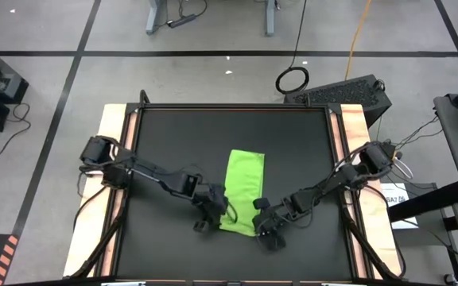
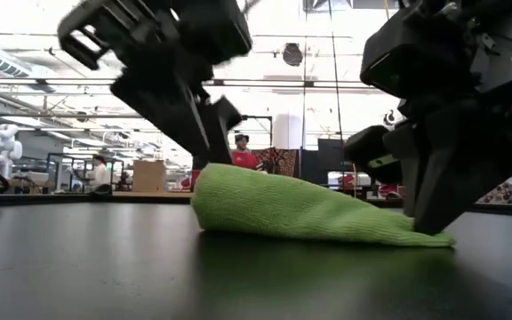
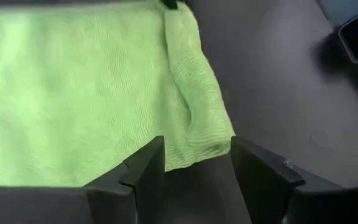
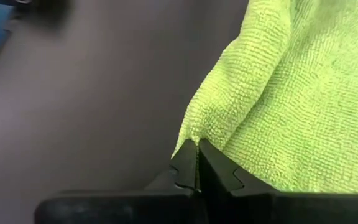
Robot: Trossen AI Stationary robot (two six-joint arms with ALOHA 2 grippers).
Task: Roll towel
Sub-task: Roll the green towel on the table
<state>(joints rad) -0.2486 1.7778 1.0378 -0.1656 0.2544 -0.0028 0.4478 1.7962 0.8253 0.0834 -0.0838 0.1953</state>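
High view: green towel (image 1: 243, 191) lies mid-worktop (image 1: 165, 135). Right gripper (image 4: 197, 163) has its jaws closed, pinching the towel's near corner; left gripper (image 3: 197, 165), jaws open, straddles the opposite near corner. Rolling seems barely begun; left likely needs to grip next.

Left wrist view: the towel (image 3: 92, 93) is cut off at the picture's edges, so its extent beyond the left tool (image 3: 197, 171) cannot be established. Right wrist view: the towel runs out of frame likewise; the corner between the right tool's (image 4: 197, 163) closed fingers is concealed. Low view: both arms are cropped above, and the towel's far side is hidden. Background people are small, one in a red shirt and dark cap, another in a white top.
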